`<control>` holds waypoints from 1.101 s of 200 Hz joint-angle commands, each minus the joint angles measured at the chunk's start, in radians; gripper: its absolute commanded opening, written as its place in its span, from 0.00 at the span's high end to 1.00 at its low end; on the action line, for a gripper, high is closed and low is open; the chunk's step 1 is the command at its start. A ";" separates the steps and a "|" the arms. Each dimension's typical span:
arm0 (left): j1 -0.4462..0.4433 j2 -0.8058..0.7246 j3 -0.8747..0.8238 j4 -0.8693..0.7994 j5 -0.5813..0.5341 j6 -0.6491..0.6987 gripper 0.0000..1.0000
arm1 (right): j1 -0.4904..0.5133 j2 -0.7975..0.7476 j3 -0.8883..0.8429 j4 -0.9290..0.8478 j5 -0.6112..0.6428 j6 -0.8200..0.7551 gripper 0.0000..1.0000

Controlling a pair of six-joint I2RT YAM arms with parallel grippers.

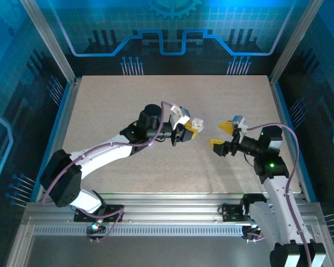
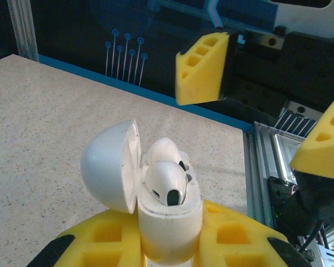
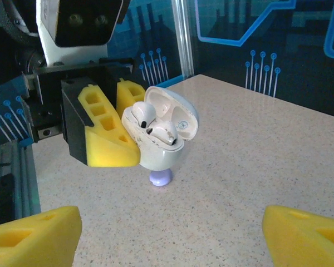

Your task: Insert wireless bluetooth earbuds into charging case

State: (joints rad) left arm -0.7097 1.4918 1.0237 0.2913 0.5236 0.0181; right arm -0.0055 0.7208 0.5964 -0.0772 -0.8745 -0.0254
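**Both arms at the table's middle, seen from above and from each wrist.** The two arms extend over the speckled table [image 1: 128, 100], their grippers facing each other and a little apart. The left gripper [image 1: 190, 129] is clamped on the charging case [image 1: 196, 123], with its yellow fingers [image 3: 108, 139] pressing the lower body of the case from either side. The case is white and egg-shaped, and it is held upright with its lid [image 2: 108, 169] hinged fully back (toward the left in the left wrist view). Two whitish earbuds [image 3: 142, 114] sit side by side in the open case, their rounded heads standing above the rim. In the left wrist view, the nearer one shows a dark oval at its tip.

In the right wrist view, a small lavender rounded piece [image 3: 160, 178] shows just below the case. Whether the case touches it cannot be told, nor what the piece is. The right gripper [image 1: 222, 135] hangs near the case, its own two yellow fingers spread wide apart with nothing between them. Its opening is turned toward the case and the left gripper.

Behind the table stands a dark blue backdrop [image 1: 167, 33] with a light-blue circuit pattern, and aluminium rails [image 1: 167, 214] run along the near edge
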 commanded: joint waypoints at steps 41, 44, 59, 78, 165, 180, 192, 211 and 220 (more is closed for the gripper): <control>0.004 -0.037 0.010 -0.002 0.074 0.036 0.90 | 0.066 0.040 0.032 -0.033 -0.017 -0.204 0.21; 0.003 -0.038 0.010 -0.001 0.074 0.036 0.90 | 0.068 0.043 0.034 -0.032 -0.017 -0.209 0.21; 0.004 -0.043 0.006 0.002 0.080 0.036 0.90 | 0.076 0.067 0.044 -0.030 -0.025 -0.226 0.22; 0.004 -0.049 0.003 0.003 0.082 0.038 0.90 | 0.087 0.101 0.054 -0.017 -0.025 -0.240 0.23; 0.002 -0.063 -0.004 0.014 0.087 0.040 0.90 | 0.136 0.240 0.142 -0.012 -0.085 -0.271 0.27; 0.001 -0.062 -0.001 0.011 0.087 0.042 0.90 | 0.143 0.257 0.157 -0.023 -0.098 -0.285 0.28; 0.002 -0.064 -0.001 0.010 0.087 0.041 0.90 | 0.148 0.272 0.167 -0.027 -0.100 -0.291 0.28; 0.002 -0.065 -0.001 0.009 0.088 0.042 0.90 | 0.157 0.295 0.181 -0.027 -0.107 -0.295 0.28; 0.002 -0.065 -0.001 0.011 0.088 0.040 0.90 | 0.161 0.307 0.189 -0.027 -0.111 -0.296 0.29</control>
State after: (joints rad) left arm -0.7097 1.4612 1.0237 0.2890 0.5774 0.0341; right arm 0.1356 1.0023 0.7456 -0.0895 -0.9474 -0.2932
